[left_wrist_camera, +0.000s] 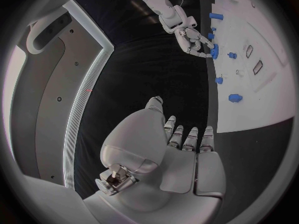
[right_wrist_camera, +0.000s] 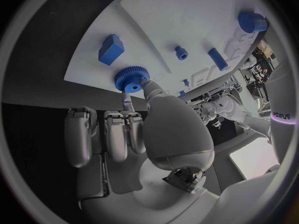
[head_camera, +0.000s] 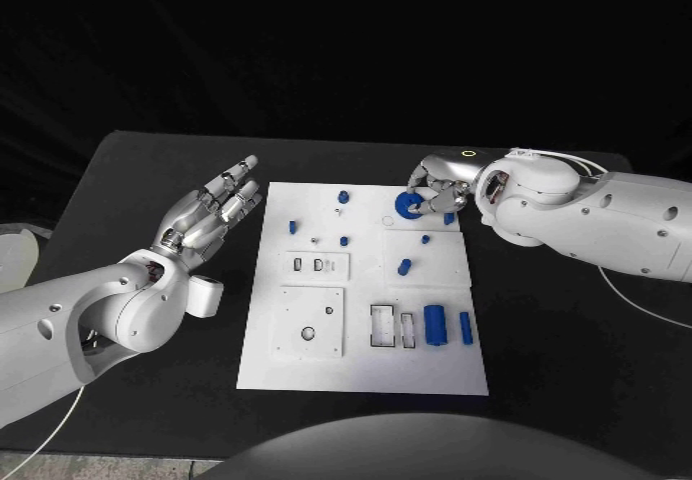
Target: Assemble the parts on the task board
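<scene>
The white task board (head_camera: pixel 361 370) lies in the middle of the black table. At its far right corner a blue gear (head_camera: pixel 408 205) sits on the board, and my right hand (head_camera: pixel 437 185) pinches the gear (right_wrist_camera: pixel 131 79) between thumb and a fingertip (right_wrist_camera: pixel 126 101), the other fingers lying alongside. A blue block (right_wrist_camera: pixel 111 49) lies on the board close to the gear. My left hand (head_camera: pixel 214 210) hovers left of the board with fingers stretched apart and nothing in it; its flat palm (left_wrist_camera: pixel 181 159) faces inward.
Several small blue pegs (head_camera: pixel 343 197) stand across the board's far half. Two blue cylinders (head_camera: pixel 434 326) lie near the right edge beside a slotted holder (head_camera: pixel 384 325). A square white plate (head_camera: pixel 313 322) is set in the board's near left part.
</scene>
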Robot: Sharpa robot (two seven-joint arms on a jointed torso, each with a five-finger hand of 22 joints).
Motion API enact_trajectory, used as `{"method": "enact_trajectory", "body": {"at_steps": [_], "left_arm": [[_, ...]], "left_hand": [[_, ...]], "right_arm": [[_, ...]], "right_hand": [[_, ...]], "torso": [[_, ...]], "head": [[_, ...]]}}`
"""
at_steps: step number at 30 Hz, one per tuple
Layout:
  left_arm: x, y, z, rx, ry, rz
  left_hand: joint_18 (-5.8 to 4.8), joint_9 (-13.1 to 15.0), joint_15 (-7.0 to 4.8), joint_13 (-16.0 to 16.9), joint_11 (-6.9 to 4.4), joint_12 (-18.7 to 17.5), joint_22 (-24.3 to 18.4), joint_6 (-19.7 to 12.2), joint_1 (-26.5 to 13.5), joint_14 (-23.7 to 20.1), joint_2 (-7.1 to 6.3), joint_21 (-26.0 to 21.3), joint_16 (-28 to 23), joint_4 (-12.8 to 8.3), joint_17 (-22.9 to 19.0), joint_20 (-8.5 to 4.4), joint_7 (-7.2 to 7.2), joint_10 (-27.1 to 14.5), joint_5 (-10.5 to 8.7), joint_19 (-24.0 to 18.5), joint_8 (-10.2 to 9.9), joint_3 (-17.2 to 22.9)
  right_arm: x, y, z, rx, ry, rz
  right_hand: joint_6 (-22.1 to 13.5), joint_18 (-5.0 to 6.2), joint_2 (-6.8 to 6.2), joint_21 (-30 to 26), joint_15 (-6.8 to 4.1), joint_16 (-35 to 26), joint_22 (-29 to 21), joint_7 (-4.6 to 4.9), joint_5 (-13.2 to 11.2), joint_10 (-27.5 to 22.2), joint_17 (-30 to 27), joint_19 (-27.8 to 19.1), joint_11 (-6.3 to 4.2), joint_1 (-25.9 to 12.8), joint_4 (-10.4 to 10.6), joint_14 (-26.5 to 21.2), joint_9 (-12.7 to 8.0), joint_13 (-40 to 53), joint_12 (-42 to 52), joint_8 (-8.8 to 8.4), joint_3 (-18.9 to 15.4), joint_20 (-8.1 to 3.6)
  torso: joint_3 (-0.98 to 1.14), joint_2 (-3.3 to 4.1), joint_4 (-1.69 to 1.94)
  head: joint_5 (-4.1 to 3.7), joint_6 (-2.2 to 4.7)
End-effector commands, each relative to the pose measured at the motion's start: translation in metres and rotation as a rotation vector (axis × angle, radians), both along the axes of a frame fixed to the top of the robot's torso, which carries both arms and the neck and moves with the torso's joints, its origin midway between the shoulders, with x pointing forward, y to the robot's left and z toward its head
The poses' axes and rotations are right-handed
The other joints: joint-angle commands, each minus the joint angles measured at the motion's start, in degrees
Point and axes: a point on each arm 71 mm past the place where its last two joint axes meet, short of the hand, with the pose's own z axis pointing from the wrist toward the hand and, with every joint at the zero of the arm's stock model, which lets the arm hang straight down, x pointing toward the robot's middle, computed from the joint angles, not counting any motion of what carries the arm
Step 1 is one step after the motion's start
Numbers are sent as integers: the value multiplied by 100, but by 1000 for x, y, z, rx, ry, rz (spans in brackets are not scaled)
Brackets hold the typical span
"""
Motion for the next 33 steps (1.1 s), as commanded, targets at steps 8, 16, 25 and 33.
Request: {"method": "enact_trajectory", "body": {"at_steps": [8,16,25,33], "left_arm": [[-1,-4,-1,-14,10,-28],[-1,-3,-2,-13,11,-27],[-1,-3,-2,-14,11,-27],[-2,-1,-2,-13,11,-25]], "left_hand": [[59,8,47,9,71,4,1,10,82,-10,8,-8,-21,-12,-5,45,43,6,25,0,39,37],[59,8,56,11,85,6,3,10,88,-10,15,-6,-21,-15,-5,55,56,13,27,3,39,46],[60,7,62,11,92,6,5,6,94,-10,21,-2,-21,-18,-5,60,62,14,31,7,38,54],[63,7,72,12,101,7,13,6,104,-10,26,8,-21,-25,-5,71,69,18,35,18,38,66]], "right_arm": [[-3,0,-14,-73,71,13],[-4,2,-15,-77,78,23],[-4,6,-13,-68,60,40],[-6,12,-6,-29,24,59]], "right_hand": [[-328,67,-35,-205,-22,19,613,55,677,600,1509,-180,-1,145,-191,599,265,1508,21,37,160,4],[-319,82,-146,-283,-10,19,589,74,1743,600,1509,-223,16,145,-299,599,478,1508,21,166,558,21],[-199,85,-192,-317,21,19,595,102,1777,600,1509,-233,46,52,-319,599,786,1508,21,442,705,47],[-184,72,-238,-290,39,19,641,90,1630,600,1509,-185,77,-101,-243,599,1011,1508,21,621,720,72]], "torso": [[1,-1,-4],[4,0,0],[-1,4,-7],[-3,2,3]], "head": [[5,0],[5,0],[18,0],[35,0]]}}
